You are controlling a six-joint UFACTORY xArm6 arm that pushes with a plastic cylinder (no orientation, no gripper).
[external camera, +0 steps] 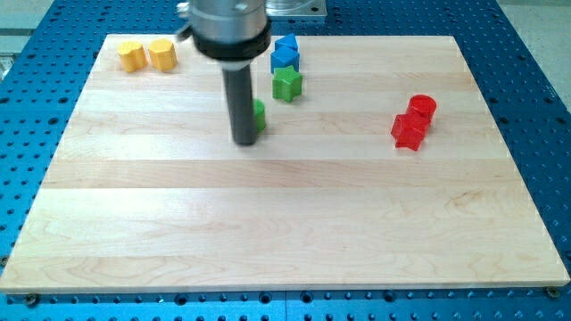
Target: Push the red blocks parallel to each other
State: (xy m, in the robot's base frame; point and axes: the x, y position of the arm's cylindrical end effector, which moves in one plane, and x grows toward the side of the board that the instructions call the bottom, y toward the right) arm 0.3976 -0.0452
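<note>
Two red blocks sit at the view's right: a round red block [422, 108] and just below-left of it, touching, a star-like red block [408, 131]. My tip [244, 141] rests on the wooden board [268, 223] left of centre, far to the left of both red blocks. A green block [259, 116] is right beside the rod, partly hidden behind it.
A green star block [286, 85] and a blue block [285, 53] stand at the view's top centre. Two yellow blocks [132, 56] [162, 54] sit at the top left corner. The board lies on a blue perforated table [544, 107].
</note>
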